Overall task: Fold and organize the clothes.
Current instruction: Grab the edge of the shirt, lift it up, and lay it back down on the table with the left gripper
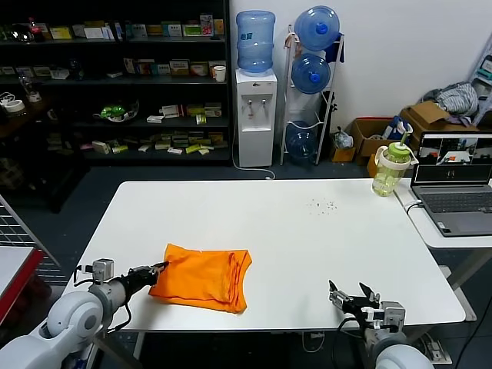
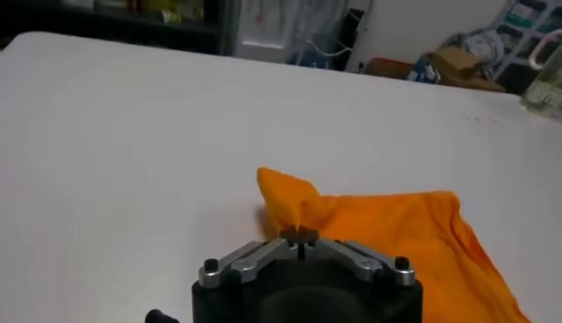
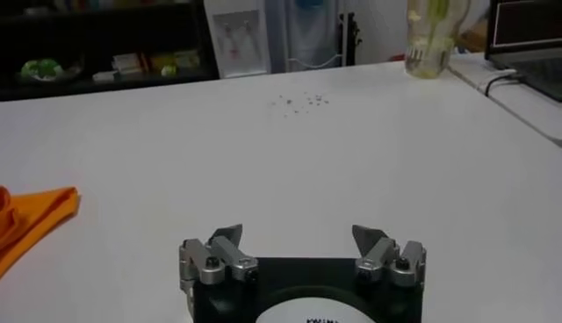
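The bright orange T-shirt (image 1: pixel 204 277) lies folded into a rough rectangle on the white table (image 1: pixel 307 231), near the front left. My left gripper (image 1: pixel 159 268) is at the shirt's left corner with its jaws closed on the fabric edge. In the left wrist view the fingertips (image 2: pixel 299 233) meet at the orange cloth (image 2: pixel 395 237), whose corner stands up a little just beyond them. My right gripper (image 1: pixel 350 294) is open and empty, low over the table's front right. In the right wrist view (image 3: pixel 299 235) it points over bare table, with an edge of the shirt (image 3: pixel 31 219) to one side.
A green-lidded bottle (image 1: pixel 390 169) stands at the table's back right corner. An open laptop (image 1: pixel 455 181) sits on a side table to the right. Small dark specks (image 1: pixel 321 204) lie on the table. Shelves, a water dispenser (image 1: pixel 254 92) and boxes stand behind.
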Robot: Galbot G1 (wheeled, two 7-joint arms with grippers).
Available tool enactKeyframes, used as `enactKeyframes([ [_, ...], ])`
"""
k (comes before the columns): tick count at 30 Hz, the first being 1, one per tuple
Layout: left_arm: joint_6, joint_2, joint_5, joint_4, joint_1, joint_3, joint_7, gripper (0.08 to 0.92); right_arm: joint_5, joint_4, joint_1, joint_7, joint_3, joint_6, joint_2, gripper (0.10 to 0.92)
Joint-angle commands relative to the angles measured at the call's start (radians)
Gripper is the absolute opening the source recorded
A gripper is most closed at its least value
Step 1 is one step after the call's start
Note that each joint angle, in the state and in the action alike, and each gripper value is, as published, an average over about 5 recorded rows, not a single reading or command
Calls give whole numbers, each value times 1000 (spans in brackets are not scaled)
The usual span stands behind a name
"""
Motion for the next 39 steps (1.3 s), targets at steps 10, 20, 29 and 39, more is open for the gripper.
enactKeyframes([
  [10, -57, -66, 335, -243, 418, -474, -163, 95, -105, 111, -16, -46, 37, 74, -14, 823],
  [20, -131, 92, 354, -27, 536, -623, -97, 95, -112, 101, -18, -52, 33, 89, -17, 823],
  [29, -136, 177, 352, 44, 450, -564, -85, 95, -120, 94, -1, -47, 15, 83, -13, 823],
  [39, -98, 228, 323, 38, 330, -465, -101, 95, -132, 91, -15, -46, 26, 82, -1, 823],
])
